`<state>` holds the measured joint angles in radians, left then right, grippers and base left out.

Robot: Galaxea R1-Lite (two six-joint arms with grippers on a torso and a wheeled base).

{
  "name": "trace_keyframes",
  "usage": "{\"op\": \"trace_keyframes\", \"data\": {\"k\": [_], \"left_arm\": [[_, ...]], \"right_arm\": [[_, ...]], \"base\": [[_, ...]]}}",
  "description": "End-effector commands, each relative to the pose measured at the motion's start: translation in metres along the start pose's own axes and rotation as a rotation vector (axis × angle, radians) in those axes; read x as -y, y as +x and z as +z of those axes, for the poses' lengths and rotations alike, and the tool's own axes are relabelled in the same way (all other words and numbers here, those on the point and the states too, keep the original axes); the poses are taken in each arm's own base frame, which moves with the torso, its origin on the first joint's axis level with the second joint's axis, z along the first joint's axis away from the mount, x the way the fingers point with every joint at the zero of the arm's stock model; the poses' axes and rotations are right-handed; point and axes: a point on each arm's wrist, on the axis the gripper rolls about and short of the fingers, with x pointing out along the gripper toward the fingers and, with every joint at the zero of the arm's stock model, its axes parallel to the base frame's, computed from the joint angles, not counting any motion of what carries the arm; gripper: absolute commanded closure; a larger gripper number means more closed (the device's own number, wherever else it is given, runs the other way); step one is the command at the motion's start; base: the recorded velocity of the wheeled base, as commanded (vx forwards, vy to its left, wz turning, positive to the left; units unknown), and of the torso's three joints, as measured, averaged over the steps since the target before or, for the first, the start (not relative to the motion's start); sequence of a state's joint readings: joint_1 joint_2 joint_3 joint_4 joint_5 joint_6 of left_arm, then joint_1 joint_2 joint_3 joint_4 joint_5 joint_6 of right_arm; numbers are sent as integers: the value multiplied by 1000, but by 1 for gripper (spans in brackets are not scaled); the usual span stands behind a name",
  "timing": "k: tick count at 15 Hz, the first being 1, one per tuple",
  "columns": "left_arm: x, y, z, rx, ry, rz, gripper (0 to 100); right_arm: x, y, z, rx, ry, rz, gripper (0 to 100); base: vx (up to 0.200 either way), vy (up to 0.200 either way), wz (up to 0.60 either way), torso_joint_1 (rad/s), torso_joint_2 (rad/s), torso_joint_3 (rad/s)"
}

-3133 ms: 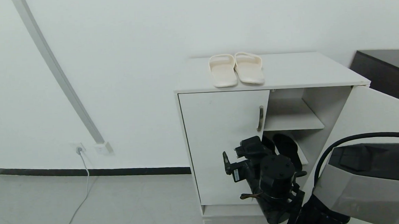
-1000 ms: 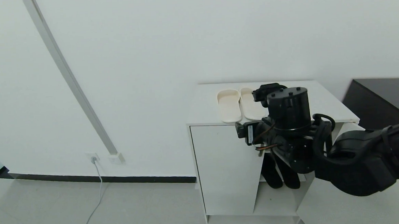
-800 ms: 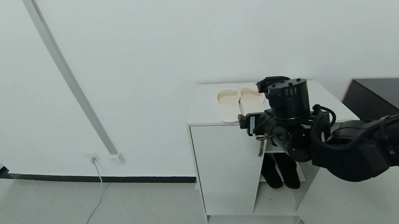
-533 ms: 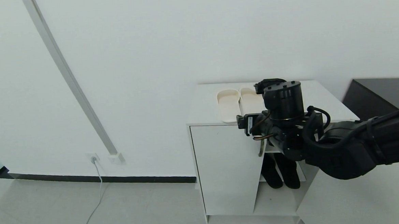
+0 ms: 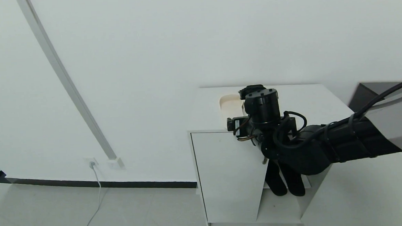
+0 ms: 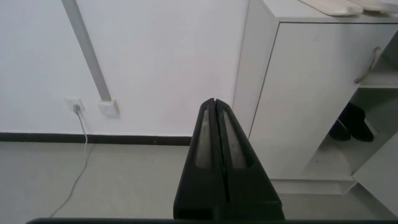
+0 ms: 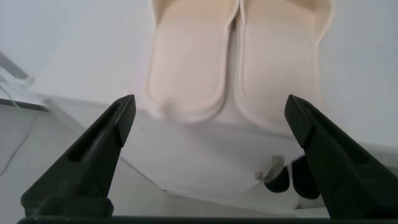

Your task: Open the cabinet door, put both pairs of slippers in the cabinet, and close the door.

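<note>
**A:** What is seen on top of the white wooden cabinet (image 5: 300, 101)?

**B:** A pair of cream rubbery slippers (image 5: 230, 104) is seen there. They are laid side by side at the front edge of the top, nearer the left front corner than the right one.

**A:** Where is the right gripper (image 7: 210, 109) held?

**B:** It is held just above the cream pair, over the front edge. Its two black fingers (image 7: 93, 155) are spread wide. Nothing is gripped. Whether the slippers are touched cannot be told.

**A:** Is the cabinet opened?

**B:** The white right door (image 5: 360, 190) is swung wide open. The white left door (image 5: 228, 173) is shut, and a thin metal handle (image 6: 366, 65) is fixed near its inner edge.

**A:** What is found inside?

**B:** A pair of flat black slippers (image 5: 283, 179) is placed side by side on a lower shelf (image 5: 307, 182) in the open right half. Whether they lie flat or tilted cannot be told.

**A:** And the left gripper (image 6: 214, 106)?

**B:** It is held out in the air, well apart from the cabinet, on the side of the shut door. Its fingers are pressed tight together, and nothing is caught between them.

**A:** Can any writing be read?

**B:** A small white label (image 5: 237, 124) is stuck on the right arm's wrist. Its print is too small to be read.

**A:** What else is seen?

**B:** A white wall socket (image 5: 91, 163) is set low on the white wall (image 5: 150, 60), well apart from the cabinet's left side. A pale cable (image 5: 94, 197) is hung from it down to the grey floor (image 5: 38, 218).
</note>
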<state>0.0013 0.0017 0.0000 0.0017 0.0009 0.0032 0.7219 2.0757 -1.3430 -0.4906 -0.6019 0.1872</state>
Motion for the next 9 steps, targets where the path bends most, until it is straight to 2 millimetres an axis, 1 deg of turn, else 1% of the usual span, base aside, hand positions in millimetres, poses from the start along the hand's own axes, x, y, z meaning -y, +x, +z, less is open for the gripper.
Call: {"op": "trace_keyframes", "data": {"k": [1, 7, 9], "left_arm": [[0, 0, 0, -1, 0, 1, 100], [0, 0, 0, -1, -2, -1, 100], [0, 0, 0, -1, -3, 1, 100]], "right_arm": [[-1, 5, -6, -11, -8, -6, 0], [1, 8, -7, -13, -4, -9, 0], [3, 10, -5, -2, 7, -13, 0]], "base": [[200, 0, 0, 12, -2, -7], [200, 0, 0, 7, 2, 2], [0, 0, 0, 0, 0, 0]]}}
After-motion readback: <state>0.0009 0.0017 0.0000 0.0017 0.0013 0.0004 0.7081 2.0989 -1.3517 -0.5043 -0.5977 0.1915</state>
